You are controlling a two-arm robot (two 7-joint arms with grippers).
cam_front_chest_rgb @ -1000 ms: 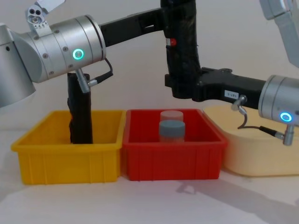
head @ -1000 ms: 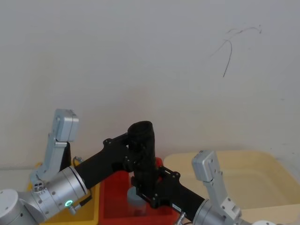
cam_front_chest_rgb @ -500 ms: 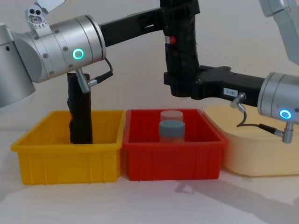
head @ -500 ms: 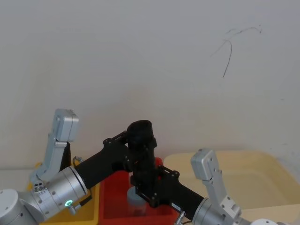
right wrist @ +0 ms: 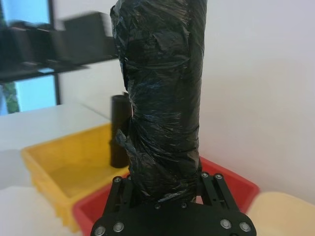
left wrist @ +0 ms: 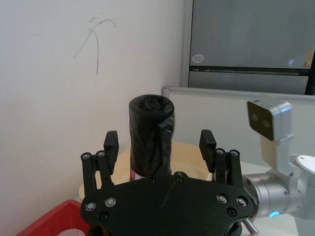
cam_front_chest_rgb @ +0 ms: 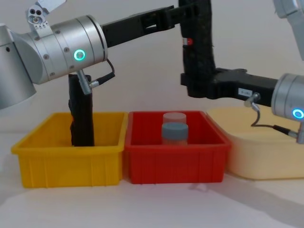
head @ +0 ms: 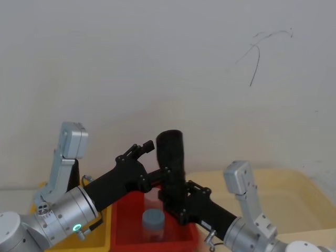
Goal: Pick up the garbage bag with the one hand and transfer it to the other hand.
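Handoff just happened: left gripper (head: 144, 148) has let go. Half a second ago both had the bag (cam_front_chest_rgb: 199, 47); now the left's fingers are spread wide, nothing in them. In its wrist view the bag stands clear between and beyond the fingers, touching neither

Right gripper (cam_front_chest_rgb: 198, 84) is clamped on the bag's lower end and carries it alone. The bag has shifted to the robot's right with it, off the left gripper, which in the head view now sits just beside the bag with a gap showing

Bag is upright, held in the air above the right part of the red bin (cam_front_chest_rgb: 173, 164), over toward the tub (cam_front_chest_rgb: 256, 156), red label on the lower half. No sag or slip visible in the right wrist view

Jar (cam_front_chest_rgb: 175, 130) sits in the red bin, slim roll (cam_front_chest_rgb: 81, 118) stands in the yellow bin (cam_front_chest_rgb: 71, 164); neither is touched

My read: the transfer is essentially done. What's left is pulling the left arm back without clipping the bag. Grip is low on a tall roll, so tipping is the risk if the right arm moves fast
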